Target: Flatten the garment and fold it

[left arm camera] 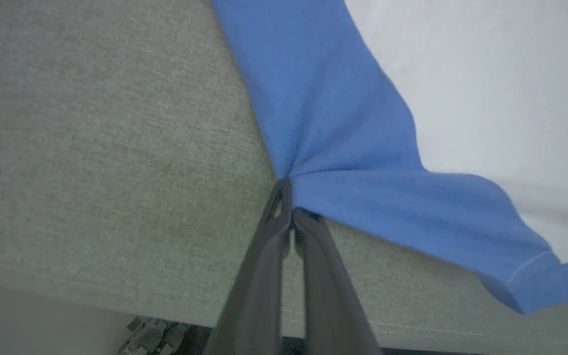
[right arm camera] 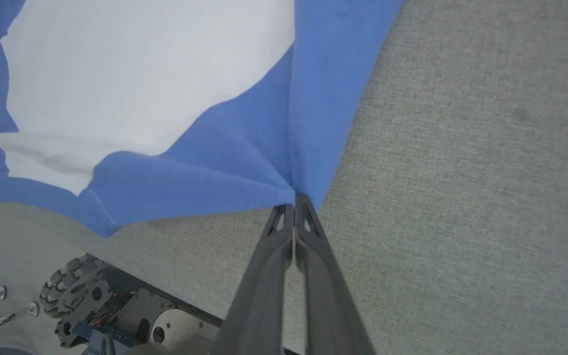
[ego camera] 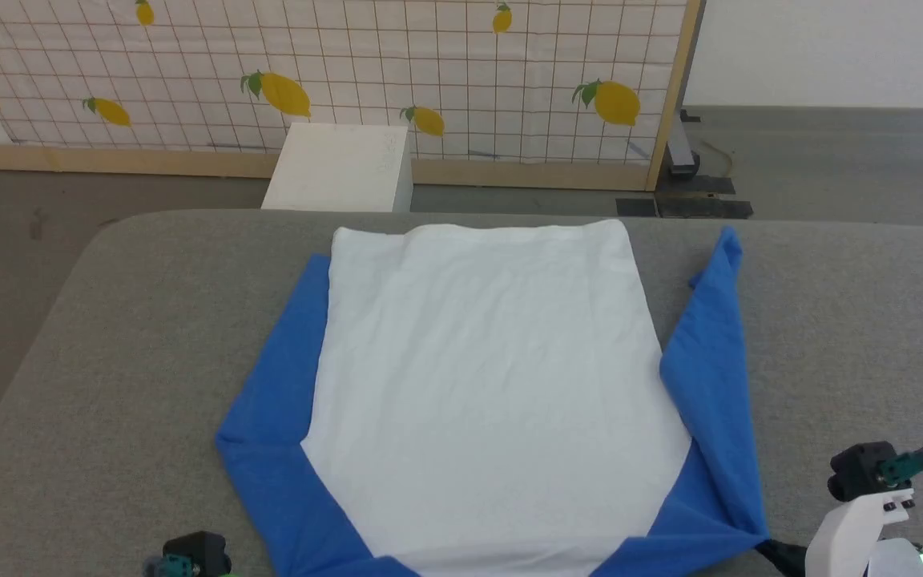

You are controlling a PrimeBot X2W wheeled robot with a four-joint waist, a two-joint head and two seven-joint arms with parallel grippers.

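The garment (ego camera: 485,377) lies spread on the grey cloth table (ego camera: 109,336), white body in the middle, blue sleeves folded along both sides. In the left wrist view my left gripper (left arm camera: 288,197) is shut on a gathered corner of the blue sleeve (left arm camera: 333,143) near the table's front edge. My right gripper (right arm camera: 296,204) is likewise shut on the puckered corner of the other blue sleeve (right arm camera: 308,123). The head view shows the right gripper's dark fingers (ego camera: 774,551) meeting the garment's near right corner. The left arm's wrist hardware (ego camera: 189,557) sits at the lower left.
A white box (ego camera: 341,168) stands on the floor behind the table, in front of a lemon-print screen (ego camera: 429,80) with a wooden frame. Bare grey table lies on both sides of the garment. The robot's wheeled base (right arm camera: 72,291) shows below the table's front edge.
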